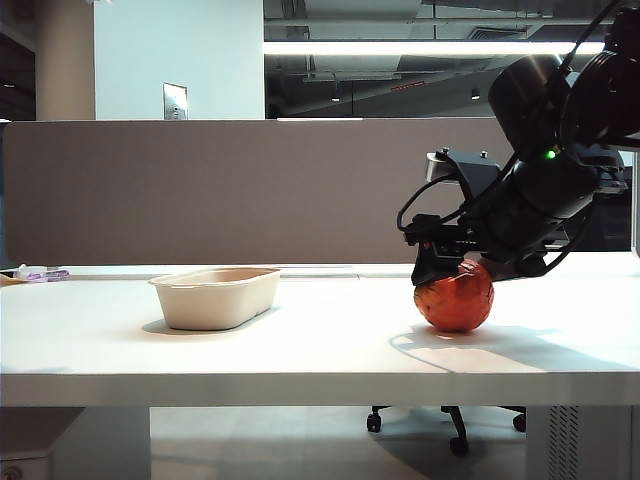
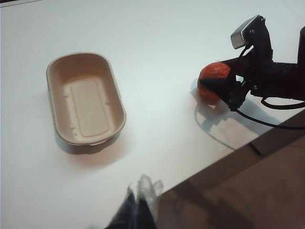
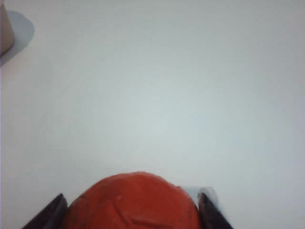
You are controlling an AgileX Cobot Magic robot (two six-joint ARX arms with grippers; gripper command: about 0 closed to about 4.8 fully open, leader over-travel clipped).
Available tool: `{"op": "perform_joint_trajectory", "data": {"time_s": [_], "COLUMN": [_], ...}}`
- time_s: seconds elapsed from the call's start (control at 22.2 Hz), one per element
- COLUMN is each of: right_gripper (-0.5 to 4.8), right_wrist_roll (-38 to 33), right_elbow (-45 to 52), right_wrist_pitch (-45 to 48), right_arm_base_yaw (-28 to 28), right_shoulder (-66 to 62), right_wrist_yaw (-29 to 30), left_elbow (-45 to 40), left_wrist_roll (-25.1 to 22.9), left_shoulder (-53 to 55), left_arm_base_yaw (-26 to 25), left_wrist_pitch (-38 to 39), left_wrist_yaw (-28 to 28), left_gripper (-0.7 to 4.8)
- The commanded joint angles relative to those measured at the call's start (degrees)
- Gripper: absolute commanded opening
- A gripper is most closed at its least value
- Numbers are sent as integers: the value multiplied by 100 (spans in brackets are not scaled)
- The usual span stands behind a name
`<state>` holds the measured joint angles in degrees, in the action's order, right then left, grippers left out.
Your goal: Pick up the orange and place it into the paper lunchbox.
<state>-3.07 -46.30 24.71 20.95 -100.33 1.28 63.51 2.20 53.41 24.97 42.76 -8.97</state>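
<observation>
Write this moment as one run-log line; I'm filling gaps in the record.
phase: grasping | right gripper: straddling orange, on table | left gripper: idle | paper lunchbox: empty

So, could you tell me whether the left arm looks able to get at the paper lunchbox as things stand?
Probably yes: the paper lunchbox lies empty on bare table beyond the left claw, with nothing between; the right claw is off at the orange.

White table (image 1: pixel 300 350) fills foreground, front edge lit. Grey partition panel (image 1: pixel 220 190) stands behind far edge. Pale wall (image 1: pixel 180 50) with small plate (image 1: pixel 175 101) above. Long ceiling strip light (image 1: pixel 430 48) glows. Office chair castors (image 1: pixel 450 425) show under table on pale floor
</observation>
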Motion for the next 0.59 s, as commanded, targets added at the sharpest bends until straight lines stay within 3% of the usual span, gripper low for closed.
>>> {"op": "perform_joint_trajectory", "data": {"time_s": [0.05,0.23,0.41,0.59], "right_gripper": [176,176,176,176], "right_wrist_roll": [11,13,11,13], "right_elbow": [-24,-114,-896,-1786], "right_wrist_pitch": [111,269,-129,-260], "right_arm_base_yaw": [2,4,35,334], "right_shoulder": [26,122,166,85], "right_wrist_yaw": [-11,39,817,916], "left_elbow": [24,24,48,48], "left_wrist_roll": [-22,-22,9,146], "left_shoulder": [-11,-11,-11,-11], "left_arm_base_yaw": [-7,-7,-7,-7], "left_wrist_pitch": [-24,-17,184,590], "left_wrist_yaw": [-26,-28,-22,37], "left_gripper": [-5,-5,-5,-6]}}
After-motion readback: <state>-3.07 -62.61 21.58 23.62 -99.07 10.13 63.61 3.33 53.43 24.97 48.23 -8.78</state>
